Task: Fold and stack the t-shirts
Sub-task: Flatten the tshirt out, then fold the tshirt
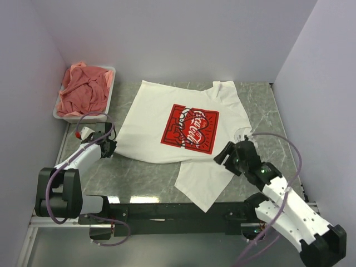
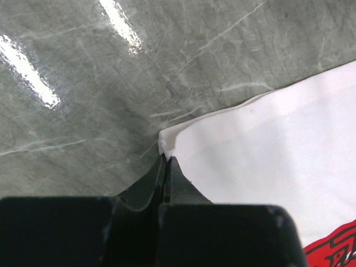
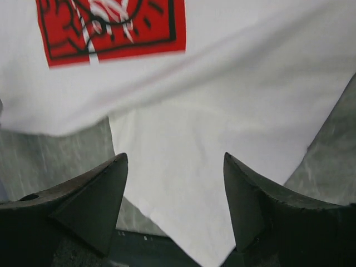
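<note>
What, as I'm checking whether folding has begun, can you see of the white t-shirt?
The white t-shirt is soft, lightly wrinkled cloth, spread unfolded, print up, askew on the grey marbled table. Its red rectangular print bears white lettering. One sleeve points away, the other reaches the near edge. The left gripper is shut on a corner; the right gripper hangs open over the near sleeve.

Bright, even overhead light cast only soft shadows. In the left wrist view, white glare streaked the glossy grey stone-patterned table (image 2: 83, 139) toward ten and twelve o'clock. The right wrist view blurred the white red-printed cloth t-shirt (image 3: 222, 83).
</note>
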You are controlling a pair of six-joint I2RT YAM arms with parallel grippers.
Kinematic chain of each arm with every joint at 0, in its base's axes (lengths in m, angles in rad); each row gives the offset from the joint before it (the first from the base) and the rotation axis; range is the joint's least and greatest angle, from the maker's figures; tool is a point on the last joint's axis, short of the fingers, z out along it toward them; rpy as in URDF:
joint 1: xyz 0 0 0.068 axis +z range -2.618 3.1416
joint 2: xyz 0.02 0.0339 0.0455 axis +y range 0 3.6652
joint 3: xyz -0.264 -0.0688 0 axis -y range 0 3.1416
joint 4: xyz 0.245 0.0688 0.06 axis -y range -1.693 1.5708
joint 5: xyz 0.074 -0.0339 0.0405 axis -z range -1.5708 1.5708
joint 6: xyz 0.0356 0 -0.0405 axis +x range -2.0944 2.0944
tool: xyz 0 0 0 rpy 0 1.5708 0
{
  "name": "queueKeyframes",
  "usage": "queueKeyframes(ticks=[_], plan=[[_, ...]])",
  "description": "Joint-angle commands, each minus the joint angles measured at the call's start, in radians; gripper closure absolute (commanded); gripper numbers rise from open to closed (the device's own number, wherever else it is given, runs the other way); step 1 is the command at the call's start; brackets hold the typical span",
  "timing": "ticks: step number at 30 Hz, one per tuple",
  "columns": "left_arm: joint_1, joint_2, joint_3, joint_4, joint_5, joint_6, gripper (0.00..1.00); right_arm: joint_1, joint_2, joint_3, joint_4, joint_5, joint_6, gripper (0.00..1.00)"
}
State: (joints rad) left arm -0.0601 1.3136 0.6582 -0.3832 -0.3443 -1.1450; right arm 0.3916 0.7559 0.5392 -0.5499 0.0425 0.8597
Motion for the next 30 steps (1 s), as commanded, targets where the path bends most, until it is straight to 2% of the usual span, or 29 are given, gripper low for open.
queueKeyframes(ticks=[1, 2, 3, 6, 10, 13, 17, 25, 30], plan=[[-0.001, 0.01, 0.029, 0.026, 0.007, 0.014, 0.99, 0.163, -0.081, -0.059, -0.12, 0.111, 0.183, 0.24], [-0.001, 0.012, 0.031, 0.029, 0.008, 0.016, 0.99, 0.206, -0.087, -0.07, -0.117, 0.12, 0.205, 0.24], [-0.001, 0.013, 0.031, 0.029, 0.007, 0.018, 0.99, 0.304, -0.087, -0.082, -0.125, 0.137, 0.232, 0.25], [-0.001, 0.024, 0.038, 0.032, 0.005, 0.022, 0.99, 0.452, -0.032, -0.082, -0.165, 0.218, 0.332, 0.26], [-0.001, 0.042, 0.041, 0.041, 0.005, 0.022, 0.99, 0.74, 0.172, -0.01, -0.243, 0.325, 0.484, 0.26], [-0.001, 0.049, 0.038, 0.043, 0.002, 0.027, 0.99, 0.869, 0.315, 0.062, -0.307, 0.368, 0.57, 0.26], [-0.001, 0.052, 0.035, 0.049, -0.001, 0.031, 0.99, 0.932, 0.419, 0.107, -0.347, 0.388, 0.607, 0.25], [-0.001, 0.055, 0.031, 0.06, 0.007, 0.031, 0.99, 0.94, 0.499, 0.054, -0.21, 0.332, 0.585, 0.27], [-0.001, 0.05, 0.029, 0.061, 0.01, 0.031, 0.99, 0.941, 0.526, 0.022, -0.153, 0.318, 0.585, 0.41]])
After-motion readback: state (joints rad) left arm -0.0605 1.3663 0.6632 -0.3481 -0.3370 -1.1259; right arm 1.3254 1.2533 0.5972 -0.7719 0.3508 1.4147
